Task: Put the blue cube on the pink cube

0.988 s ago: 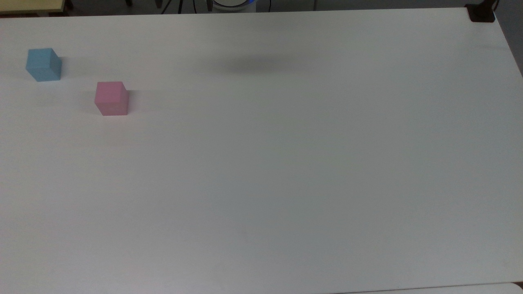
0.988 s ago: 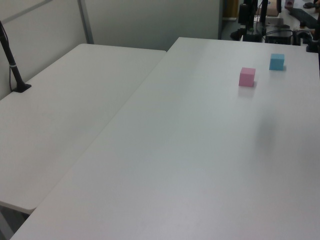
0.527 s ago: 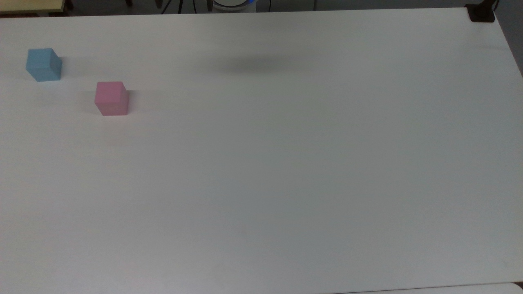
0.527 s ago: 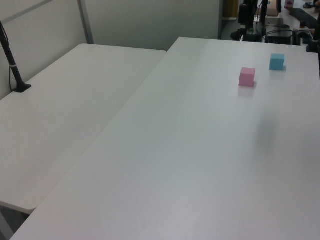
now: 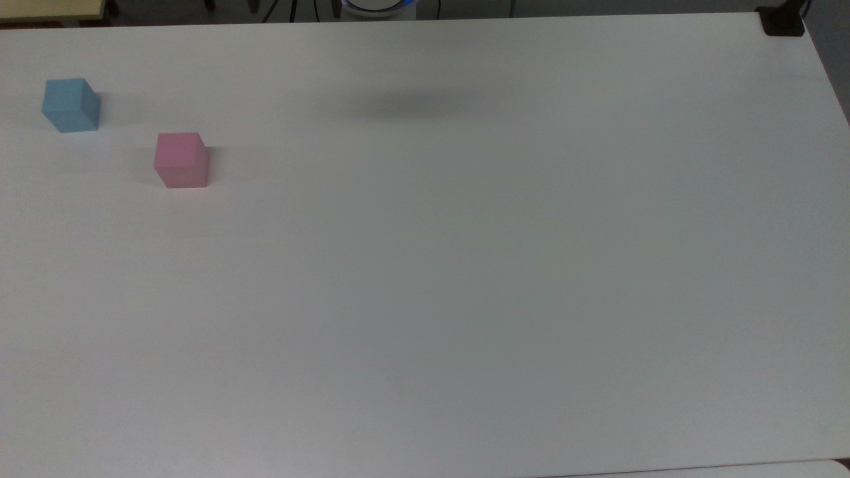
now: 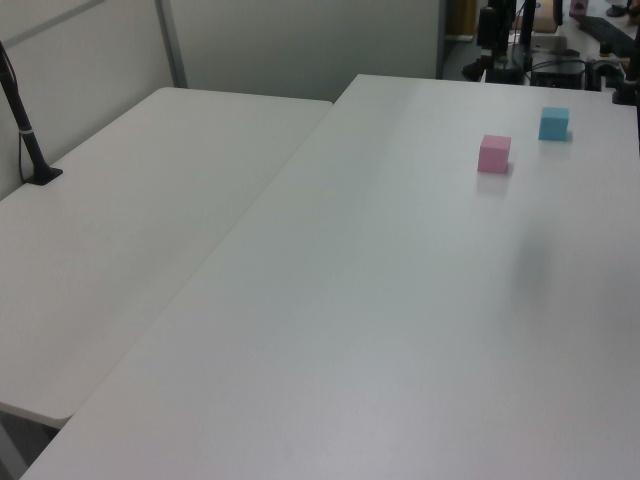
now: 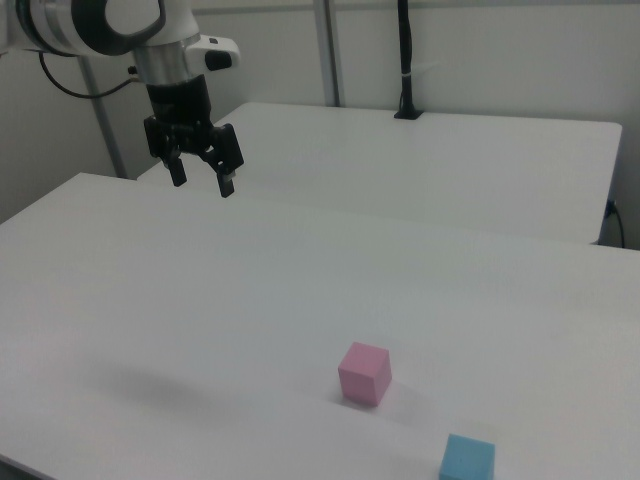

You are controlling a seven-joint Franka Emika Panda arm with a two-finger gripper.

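The blue cube [image 5: 70,105] sits on the white table [image 5: 465,265], close to the top view's left edge and near the far side of the tabletop. The pink cube [image 5: 180,160] stands near it, apart and not touching, a little toward the top view's right and nearer the camera. Both rest flat on the surface, same size, with plain matte pastel faces and crisp square edges, each turned slightly so that a corner points forward. In the left view the blue cube [image 6: 553,123] lies beyond the pink cube [image 6: 494,153], toward the left view's upper right.

Up in the air, well away from both blocks, the gripper [image 7: 203,180] hangs at the right view's upper left. Its two dark fingers are spread wide with nothing between them. The arm [image 7: 110,25] above it is glossy white with black joints, and its soft grey shadow [image 5: 425,106] falls on the tabletop well to the top view's right of the cubes.

The tabletop is smooth, dull white and evenly lit. A second white table [image 6: 120,220] butts against it along one long edge, with a black pole [image 6: 22,115] clamped at its far side. Pale partition panels [image 7: 480,55] with metal uprights stand behind.
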